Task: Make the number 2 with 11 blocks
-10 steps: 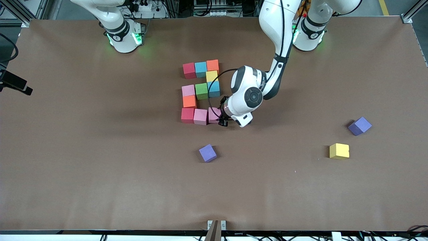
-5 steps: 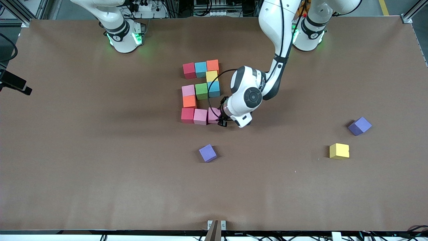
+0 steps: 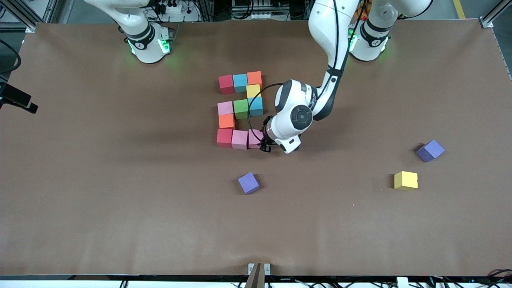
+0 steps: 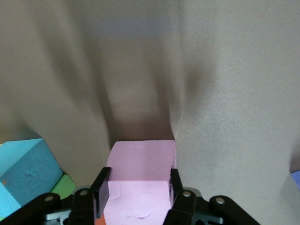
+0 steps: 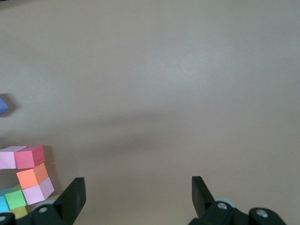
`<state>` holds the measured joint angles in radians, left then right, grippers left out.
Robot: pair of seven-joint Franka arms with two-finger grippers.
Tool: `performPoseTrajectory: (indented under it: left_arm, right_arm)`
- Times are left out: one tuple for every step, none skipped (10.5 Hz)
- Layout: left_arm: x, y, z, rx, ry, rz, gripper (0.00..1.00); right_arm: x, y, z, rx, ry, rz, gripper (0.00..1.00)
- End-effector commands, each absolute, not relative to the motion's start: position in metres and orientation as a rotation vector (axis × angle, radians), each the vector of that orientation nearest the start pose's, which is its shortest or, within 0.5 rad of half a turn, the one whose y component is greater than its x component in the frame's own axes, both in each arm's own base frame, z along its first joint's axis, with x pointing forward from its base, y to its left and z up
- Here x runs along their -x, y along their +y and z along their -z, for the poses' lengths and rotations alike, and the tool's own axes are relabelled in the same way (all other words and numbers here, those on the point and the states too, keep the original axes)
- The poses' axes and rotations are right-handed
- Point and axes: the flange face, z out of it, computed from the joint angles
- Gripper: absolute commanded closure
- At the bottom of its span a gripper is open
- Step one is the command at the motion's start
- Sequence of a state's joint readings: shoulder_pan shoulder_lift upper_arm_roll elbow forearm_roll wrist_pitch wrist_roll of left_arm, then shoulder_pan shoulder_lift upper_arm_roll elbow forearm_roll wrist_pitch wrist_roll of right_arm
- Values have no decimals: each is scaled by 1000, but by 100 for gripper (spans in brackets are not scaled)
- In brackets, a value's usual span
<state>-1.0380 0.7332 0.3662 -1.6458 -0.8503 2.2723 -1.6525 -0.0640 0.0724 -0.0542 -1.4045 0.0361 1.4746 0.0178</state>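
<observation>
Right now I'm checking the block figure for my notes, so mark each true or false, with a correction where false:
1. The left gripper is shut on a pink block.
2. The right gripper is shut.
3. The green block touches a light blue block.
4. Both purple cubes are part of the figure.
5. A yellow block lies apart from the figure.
1. True: the left gripper is shut on the pink block at the end of the figure's row nearest the front camera.
2. False: the right gripper is open over bare table.
3. True: the green block touches the light blue block.
4. False: both purple cubes lie loose.
5. True: the yellow block lies toward the left arm's end.
</observation>
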Motion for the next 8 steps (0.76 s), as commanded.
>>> performPoseTrajectory:
  left_arm:
    - [-509,-464,-203,2402,-2149,-573,100]
    - [-510,-464,-204,2401,-2152,-575,100]
    - [-510,-464,-204,2399,-2154,-575,100]
    - [-510,-464,-204,2398,-2155,-577,100]
    - [-510,-464,-204,2395,-2158,-579,100]
    - [-510,-465,-203,2392,-2161,-578,100]
    - [-510,-465,-203,2389,-2164,-580,100]
    - [-510,-465,-203,2387,-2167,-584,100]
  right_arm:
    - [-566,-66,-658,3098,194,-3,0]
    - [-566,-67,-658,3098,194,-3,0]
    - [-566,-68,-658,3098,197,-3,0]
    - [-566,-68,-658,3098,197,-3,0]
    - [-566,-68,-658,3098,197,-3,0]
    - [-566,-68,-658,3098,197,-3,0]
    - [-566,-68,-658,3098,197,-3,0]
    - [-566,-67,-658,3098,194,-3,0]
